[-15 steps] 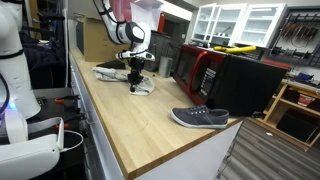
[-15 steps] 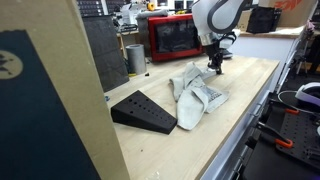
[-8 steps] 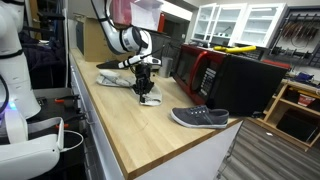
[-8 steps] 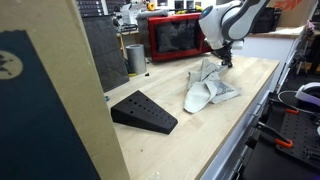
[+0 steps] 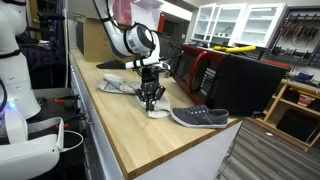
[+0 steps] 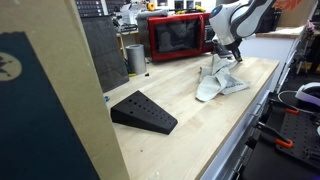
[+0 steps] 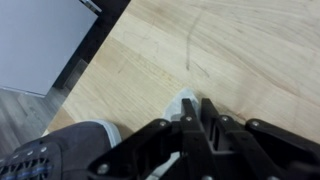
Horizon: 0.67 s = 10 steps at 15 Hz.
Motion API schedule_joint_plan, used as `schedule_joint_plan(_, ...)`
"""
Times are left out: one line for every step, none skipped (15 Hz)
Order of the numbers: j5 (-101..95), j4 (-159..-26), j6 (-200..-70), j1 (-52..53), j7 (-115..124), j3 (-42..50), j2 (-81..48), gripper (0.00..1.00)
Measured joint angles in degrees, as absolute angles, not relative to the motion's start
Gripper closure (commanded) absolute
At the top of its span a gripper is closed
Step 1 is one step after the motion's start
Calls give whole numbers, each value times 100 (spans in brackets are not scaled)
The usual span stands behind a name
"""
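Reading left to right in an exterior view, my counter (image 5: 108, 130) runs away from me as a long wooden top. The cloth (image 5: 118, 85) comes first, a pale, crumpled rag. Its loose end lies flat on the wood and its other end rises to my gripper (image 5: 151, 96). The gripper slants down over the counter with its fingers drawn close together on a fold of the cloth, but opening, so the cloth is loose. A white corner of it hangs just under the fingertips and touches the wood. Just right of that lies a grey shoe (image 5: 200, 118), on its sole near the counter's front edge, close to the cloth but apart from it. Beyond the shoe stands a red microwave (image 5: 197, 68).

In an exterior view from another side, a black wedge (image 6: 143, 111) sits on the counter (image 6: 180, 150) at the left, well apart from the cloth. Behind it stands a metal can (image 6: 135, 57), then the microwave (image 6: 175, 37). Further right the cloth (image 6: 222, 86) (image 6: 224, 64) is tented up into a peak under the gripper, its skirts spread on the wood.

In the wrist view, the shoe (image 7: 70, 152) fills the lower left corner, its rounded end nearest the fingers (image 7: 210, 112). At the fingertips a small white tip of cloth (image 7: 187, 100) shows, lying loose, with bare wood beyond.
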<state>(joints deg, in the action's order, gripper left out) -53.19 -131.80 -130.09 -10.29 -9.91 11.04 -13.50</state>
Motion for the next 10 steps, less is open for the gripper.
schedule_joint_plan(-4927, -13138, -12981, -1064, -1292, 1064, -1297, 44)
schedule_joint_plan(-4485, -13097, -12894, -1079, -1576, 1005, -1231, 36)
schedule_joint_plan(-4020, -13054, -12723, -1074, -1808, 927, -1151, 29)
schedule_joint_plan(-3566, -13013, -12491, -1063, -1953, 837, -1058, 21)
schedule_joint_plan(-3184, -12989, -12252, -1032, -2038, 753, -953, 14)
schedule_joint_plan(-2861, -12982, -11996, -975, -2048, 673, -838, 8)
schedule_joint_plan(-2594, -12983, -11755, -898, -2009, 602, -723, 1)
schedule_joint_plan(-2380, -12992, -11550, -817, -1939, 539, -622, 0)
schedule_joint_plan(-2210, -13014, -11373, -725, -1799, 474, -525, 0)
schedule_joint_plan(-2038, -13053, -11251, -636, -1631, 413, -436, 0)
